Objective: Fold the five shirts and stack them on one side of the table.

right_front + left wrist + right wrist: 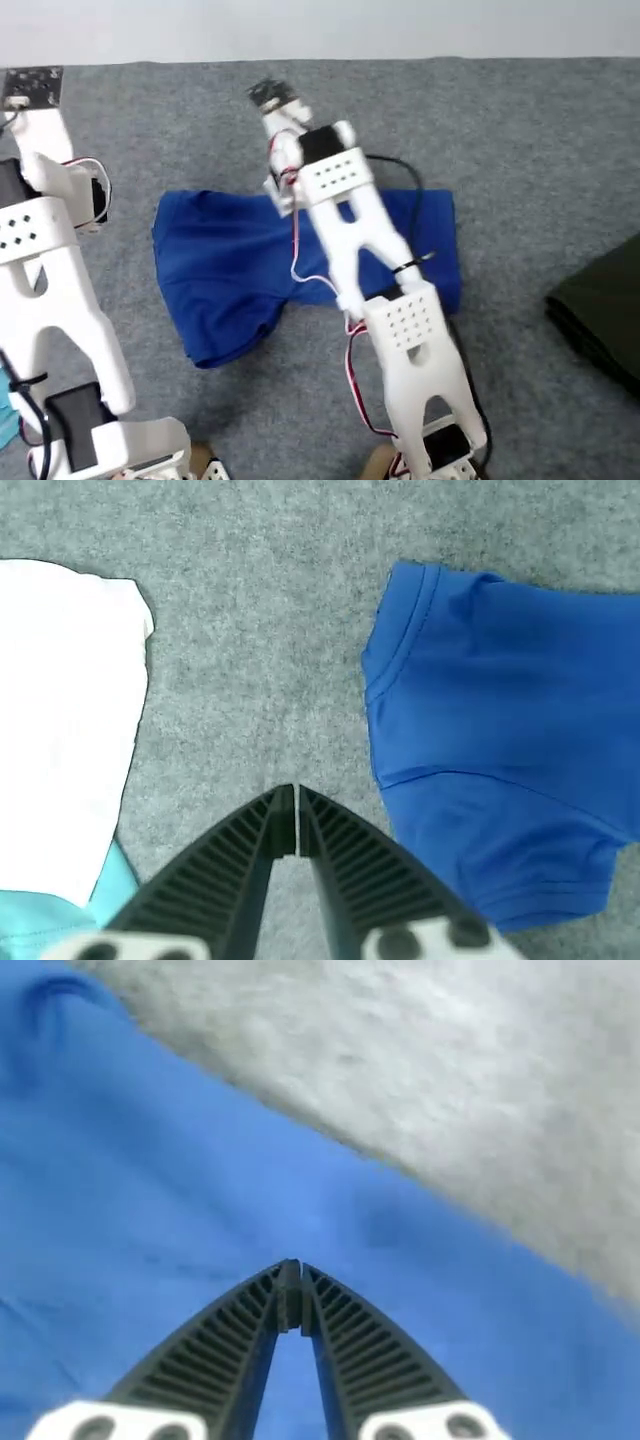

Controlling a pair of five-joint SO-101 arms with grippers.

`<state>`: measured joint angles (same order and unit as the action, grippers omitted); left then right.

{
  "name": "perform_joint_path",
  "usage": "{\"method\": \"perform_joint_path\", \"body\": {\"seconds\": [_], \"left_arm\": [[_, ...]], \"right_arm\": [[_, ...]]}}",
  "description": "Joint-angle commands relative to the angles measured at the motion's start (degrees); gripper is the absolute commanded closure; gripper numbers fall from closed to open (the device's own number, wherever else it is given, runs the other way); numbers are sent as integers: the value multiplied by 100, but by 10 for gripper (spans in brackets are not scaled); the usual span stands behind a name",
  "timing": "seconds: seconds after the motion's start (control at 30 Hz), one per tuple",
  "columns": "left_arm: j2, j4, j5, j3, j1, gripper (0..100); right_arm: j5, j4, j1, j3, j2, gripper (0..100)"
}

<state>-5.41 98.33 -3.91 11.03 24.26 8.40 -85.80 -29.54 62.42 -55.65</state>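
Two pairs of fingers are pressed together with nothing seen between them. Those of the left gripper (297,820) are held over the bare grey surface (260,630), between a white shirt (60,710) and the blue shirt (500,730), and those of the right gripper (292,1305) are held over the blue shirt near its edge. The blue shirt is folded in half, partly rumpled, in the middle of the surface, a dark green shirt (600,310) is laid at its right side, and a turquoise shirt (30,925) is found just beside the white one.

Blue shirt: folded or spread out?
Folded. The blue fabric shirt lies folded in half on the grey carpet, collar and one sleeve showing in the left wrist view; one lengthwise fold.
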Motion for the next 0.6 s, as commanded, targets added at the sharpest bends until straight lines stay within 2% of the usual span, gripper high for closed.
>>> {"method": "perform_joint_path", "body": {"seconds": [0.0, 0.2, 0.57], "left_arm": [[-273, -35, 53, 40, 246, 981], [-273, -35, 18, 31, 527, 981], [-273, -62, 0, -321, 536, 981]], "right_arm": [[237, 585, -136, 299, -171, 989], [255, 1112, -145, 299, -734, 989], [237, 1481, 391, 378, -980, 989]]}}
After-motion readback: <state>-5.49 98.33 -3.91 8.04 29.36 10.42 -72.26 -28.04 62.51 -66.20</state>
